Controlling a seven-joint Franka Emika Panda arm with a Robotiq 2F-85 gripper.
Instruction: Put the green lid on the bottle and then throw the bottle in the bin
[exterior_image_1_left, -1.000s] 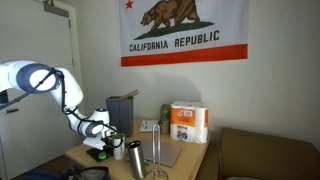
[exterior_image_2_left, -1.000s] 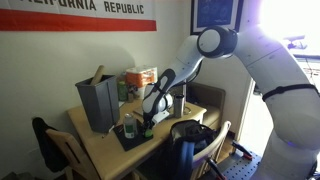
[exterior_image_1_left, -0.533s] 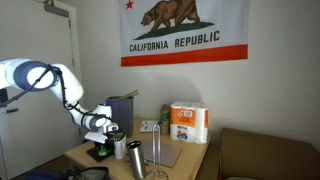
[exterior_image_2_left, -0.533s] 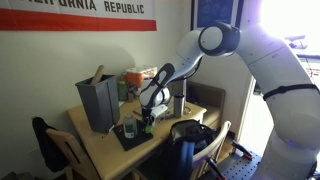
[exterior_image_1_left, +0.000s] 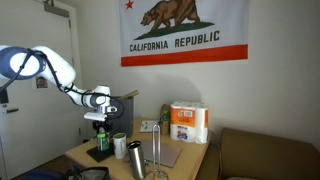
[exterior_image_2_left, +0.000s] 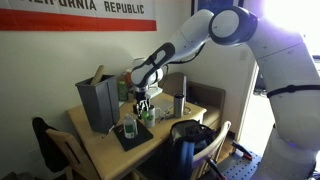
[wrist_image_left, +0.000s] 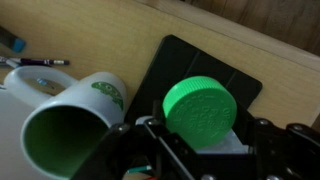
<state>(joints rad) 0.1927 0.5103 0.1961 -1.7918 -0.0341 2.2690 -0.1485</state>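
My gripper (wrist_image_left: 202, 142) is shut on the green lid (wrist_image_left: 200, 108), a round green cap held slightly tilted between the fingers. In both exterior views the gripper (exterior_image_1_left: 98, 122) (exterior_image_2_left: 144, 104) hangs above the table. The slim clear bottle with a green label (exterior_image_1_left: 101, 149) (exterior_image_2_left: 129, 128) stands upright on a black mat (wrist_image_left: 175, 70), roughly below the gripper. In the wrist view the bottle is hidden. The tall dark grey-blue bin (exterior_image_1_left: 122, 107) (exterior_image_2_left: 97, 105) stands at the back of the table.
A white cup with a green logo (wrist_image_left: 70, 125) (exterior_image_1_left: 119, 145) stands beside the mat. A steel tumbler (exterior_image_1_left: 135, 160) (exterior_image_2_left: 180, 104) and a white-and-orange paper-towel pack (exterior_image_1_left: 188, 123) (exterior_image_2_left: 140, 77) are on the table. A chair (exterior_image_2_left: 50, 140) stands at the table's near side.
My gripper has risen from low over the black mat to well above the table, with the green lid in it. The bottle and cup have not moved.
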